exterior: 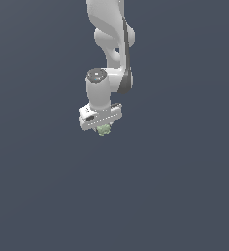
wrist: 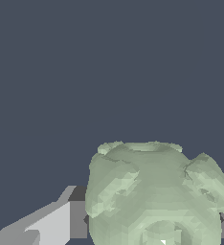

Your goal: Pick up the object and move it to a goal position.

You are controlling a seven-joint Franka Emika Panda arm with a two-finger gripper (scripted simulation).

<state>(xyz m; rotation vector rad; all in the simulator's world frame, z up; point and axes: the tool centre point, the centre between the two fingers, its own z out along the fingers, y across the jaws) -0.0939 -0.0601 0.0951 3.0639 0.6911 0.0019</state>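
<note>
— Is the gripper (exterior: 103, 128) clamped?

— Its fingertips are hidden behind the object (exterior: 103, 130), which sits directly under the white bar; I cannot tell whether they press on it.

— And close up?

— The object (wrist: 154, 194) is pale green, lumpy, faceted, cut off by the frame. A grey finger (wrist: 51, 222) shows on each side of it.

— Around it?

— Plain dark blue-grey.

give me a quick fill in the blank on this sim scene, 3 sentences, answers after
1. The lumpy object sitting directly under the white end effector is pale ____ in colour.
2. The arm enters the exterior view from the ____ edge of the picture.
3. In the wrist view, the object looks far ____ than it does in the exterior view.

Missing words: green; top; larger
</note>
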